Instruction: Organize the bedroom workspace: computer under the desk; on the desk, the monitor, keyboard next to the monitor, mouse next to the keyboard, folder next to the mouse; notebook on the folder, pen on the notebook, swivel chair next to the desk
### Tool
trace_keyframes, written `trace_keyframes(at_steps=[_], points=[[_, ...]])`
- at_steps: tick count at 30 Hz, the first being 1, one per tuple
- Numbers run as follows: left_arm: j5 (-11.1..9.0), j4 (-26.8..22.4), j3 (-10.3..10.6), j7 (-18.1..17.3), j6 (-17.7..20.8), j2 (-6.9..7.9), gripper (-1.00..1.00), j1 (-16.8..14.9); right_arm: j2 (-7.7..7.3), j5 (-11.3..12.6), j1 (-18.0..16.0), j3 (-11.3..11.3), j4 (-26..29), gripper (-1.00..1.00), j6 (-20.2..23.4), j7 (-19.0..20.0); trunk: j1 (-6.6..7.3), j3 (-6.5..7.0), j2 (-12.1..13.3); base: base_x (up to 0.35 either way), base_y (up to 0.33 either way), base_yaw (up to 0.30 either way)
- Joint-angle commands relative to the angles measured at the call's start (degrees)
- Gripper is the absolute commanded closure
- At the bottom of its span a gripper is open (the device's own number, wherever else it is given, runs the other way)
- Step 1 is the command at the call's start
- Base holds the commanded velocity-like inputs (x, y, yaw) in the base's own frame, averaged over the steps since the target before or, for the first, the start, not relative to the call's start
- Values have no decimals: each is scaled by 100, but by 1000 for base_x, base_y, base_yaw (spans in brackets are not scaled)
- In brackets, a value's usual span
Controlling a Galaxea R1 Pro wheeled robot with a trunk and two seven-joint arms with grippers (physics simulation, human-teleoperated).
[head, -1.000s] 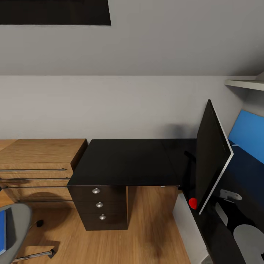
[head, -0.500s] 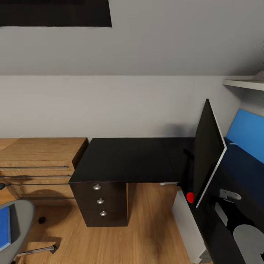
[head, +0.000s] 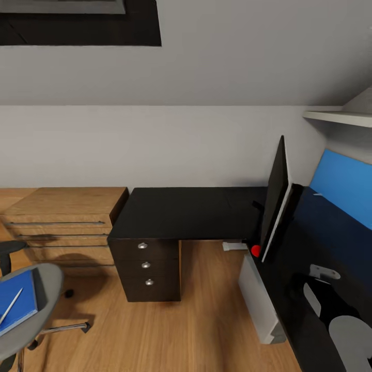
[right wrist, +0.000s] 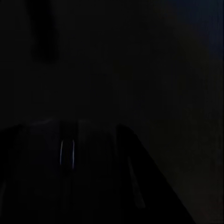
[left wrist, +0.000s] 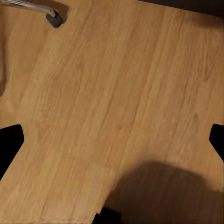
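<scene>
The black desk [head: 191,212] with three drawers stands against the wall, its top bare. At the right a black monitor [head: 274,204] with a white rim stands tilted and nearly edge-on, a red dot [head: 255,250] by its lower corner. A grey-white box [head: 257,297], seemingly the computer, lies on the floor below it. The grey swivel chair [head: 46,289] carries a blue folder [head: 23,310] with a thin pale pen [head: 10,307] on it. My left gripper [left wrist: 112,140] is open over bare wooden floor. The right wrist view is almost black, with a faint rounded shape [right wrist: 67,154].
A wooden chest of drawers [head: 62,222] stands left of the desk. A white shelf [head: 336,118] and a blue panel [head: 343,188] are at the right. Part of my right arm [head: 323,274] sits over a dark surface. The floor in front of the desk is open.
The whole view has pulled back and shifted. The chair and its blue folder show more fully. The monitor now looks more edge-on and closer to the desk's right end.
</scene>
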State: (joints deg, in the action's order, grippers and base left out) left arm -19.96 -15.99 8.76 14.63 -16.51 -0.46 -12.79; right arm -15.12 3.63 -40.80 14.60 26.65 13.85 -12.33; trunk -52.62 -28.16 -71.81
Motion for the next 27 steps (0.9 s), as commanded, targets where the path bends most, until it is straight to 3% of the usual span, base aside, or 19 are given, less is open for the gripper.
trace_keyframes(at_steps=[1, 6, 12, 13, 14, 15, 20, 25, 27], points=[[-34, 1, 48, 40, -19, 2, -100, -4, 0, 42, 0, -1, 27, 100, 27, -15, 4, -6, -4, -336, 0, 0], [-34, 2, 48, 40, -19, 2, -100, -3, 4, 48, 10, 10, 428, 100, 97, -15, 4, -6, -4, -203, 0, 0], [-34, 3, 47, 40, -19, 8, -100, -4, 26, 91, 177, 15, 1384, 100, 522, -10, 4, -6, -4, -33, 0, 0], [-34, 4, 46, 40, -19, 8, -100, -4, 33, 101, 358, 16, 1775, 100, 694, -12, 4, -6, -4, -7, 0, 0], [-34, 3, 46, 40, -19, 10, -100, -4, 45, 116, 723, 16, 2548, 100, 1046, -14, 4, -6, -4, -2, 0, 0], [-34, 3, 46, 40, -19, 10, -100, -4, 53, 122, 795, 16, 2711, 100, 1134, -14, 4, -6, -4, -2, 0, 0], [-34, 2, 46, 40, -19, 11, -100, -2, 323, 325, 1328, 47, 4089, 100, 1917, -26, 4, -6, -4, 0, 0, 0], [-34, 3, 46, 40, -19, 11, -100, -4, 522, 398, 1822, 57, 5122, 100, 2475, -31, 4, -6, -4, -6, 0, 0], [-34, 2, 46, 40, -19, 11, -100, -4, 672, 411, 2037, 59, 5599, 100, 2681, -37, 4, -6, -4, -113, 0, 0]])
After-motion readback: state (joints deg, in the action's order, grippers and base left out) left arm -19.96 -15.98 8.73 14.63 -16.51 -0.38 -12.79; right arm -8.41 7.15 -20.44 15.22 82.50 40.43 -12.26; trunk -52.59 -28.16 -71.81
